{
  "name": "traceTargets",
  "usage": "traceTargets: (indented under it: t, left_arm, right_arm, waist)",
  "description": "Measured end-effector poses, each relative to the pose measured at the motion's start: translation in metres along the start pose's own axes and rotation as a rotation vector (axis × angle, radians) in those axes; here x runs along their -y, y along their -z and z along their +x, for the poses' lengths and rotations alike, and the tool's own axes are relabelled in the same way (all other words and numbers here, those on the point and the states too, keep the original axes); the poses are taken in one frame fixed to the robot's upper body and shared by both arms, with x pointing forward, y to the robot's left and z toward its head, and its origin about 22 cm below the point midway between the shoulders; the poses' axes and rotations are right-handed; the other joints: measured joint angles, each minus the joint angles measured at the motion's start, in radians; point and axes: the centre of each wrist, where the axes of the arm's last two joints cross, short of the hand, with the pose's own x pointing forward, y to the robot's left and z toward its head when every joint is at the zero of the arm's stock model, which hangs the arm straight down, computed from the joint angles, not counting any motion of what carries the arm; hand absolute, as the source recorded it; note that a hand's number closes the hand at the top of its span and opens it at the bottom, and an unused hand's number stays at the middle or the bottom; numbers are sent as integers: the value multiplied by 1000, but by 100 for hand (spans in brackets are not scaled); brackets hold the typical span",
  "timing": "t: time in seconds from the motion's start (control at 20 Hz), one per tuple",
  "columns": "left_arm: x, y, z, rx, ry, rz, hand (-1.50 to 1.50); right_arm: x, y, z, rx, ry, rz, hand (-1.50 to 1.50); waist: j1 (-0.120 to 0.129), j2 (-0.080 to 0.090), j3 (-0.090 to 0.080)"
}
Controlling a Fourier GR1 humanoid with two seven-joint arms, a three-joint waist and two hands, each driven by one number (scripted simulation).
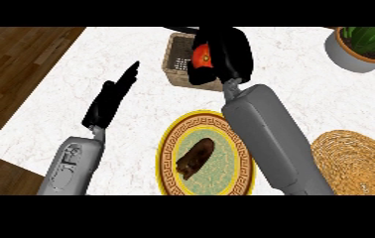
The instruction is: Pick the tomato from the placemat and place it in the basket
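Observation:
The red tomato (201, 55) with its green stalk is held above the woven basket (176, 58) at the counter's far middle. My right hand (230, 48) curls round the tomato from the right, and its fingers hide the tomato's lower part and much of the basket's right side. The round straw placemat (345, 157) lies at the right edge with nothing showing on it. My left hand (110, 98) rests open at the left, fingers straight and pointing up and away, well clear of the basket.
A gold-rimmed green plate (170, 148) with a dark brown food item (195, 157) sits in front of the basket, partly under my right forearm. A potted plant (355, 46) stands at the far right corner. The counter's left edge runs diagonally past dark wood flooring.

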Motion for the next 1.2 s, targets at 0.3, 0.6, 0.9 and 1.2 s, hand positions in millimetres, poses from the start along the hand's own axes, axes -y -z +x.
traceTargets:
  t: [0.3, 0.6, 0.9, 1.2]
  left_arm:
    - [7, 6, 3, -6, 9, -17, 0]
    - [9, 9, 4, -9, 12, -13, 0]
    - [5, 11, 4, -17, 19, 16, 0]
    - [-4, 11, 3, -26, 15, 61, 0]
  right_arm:
    - [45, 18, 78, -61, 67, -142, 150]
    - [86, 25, 151, -109, 99, -235, 150]
    - [109, 33, 199, -130, 32, -286, 150]
    - [113, 47, 224, -215, -155, -286, 150]
  waist:
    - [5, 0, -5]
    - [-3, 5, -8]
    - [-34, 10, -11]
    - [-78, 10, -11]
